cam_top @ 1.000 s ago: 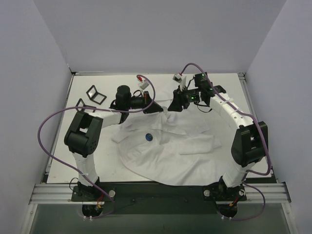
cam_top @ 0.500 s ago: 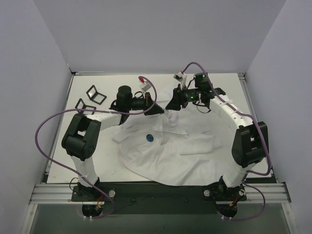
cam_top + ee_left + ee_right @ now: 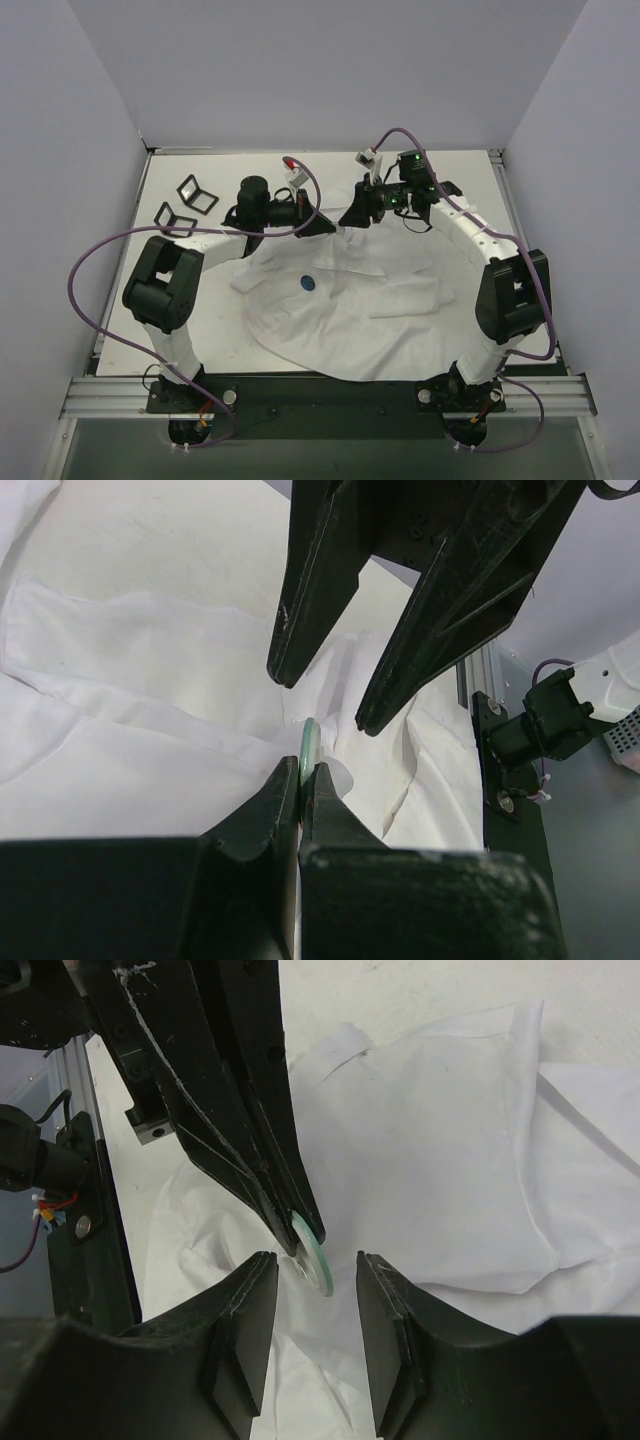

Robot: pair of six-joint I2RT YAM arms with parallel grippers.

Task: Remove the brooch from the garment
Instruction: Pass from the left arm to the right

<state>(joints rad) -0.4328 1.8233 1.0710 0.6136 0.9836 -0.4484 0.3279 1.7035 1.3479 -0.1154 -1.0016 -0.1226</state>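
- My left claw (image 3: pixel 303 770) is clamped tight on the edge of the thin round pale green brooch (image 3: pixel 308 738), which stands on edge between its fingertips.
- White cloth is gathered up right around those fingertips.
- My right claw (image 3: pixel 315 1260) is partly open and faces the left one. One finger stands on each side of the brooch, close to it but with a gap on both sides.
- The large white thin-fabric shirt (image 3: pixel 370 320) lies spread and rumpled over the middle of the tabletop (image 3: pixel 460 175), reaching towards the near edge.
- Both claws meet at the shirt's far edge.
- A small dark blue round spot (image 3: pixel 307 283) sits on the shirt, nearer than the claws.
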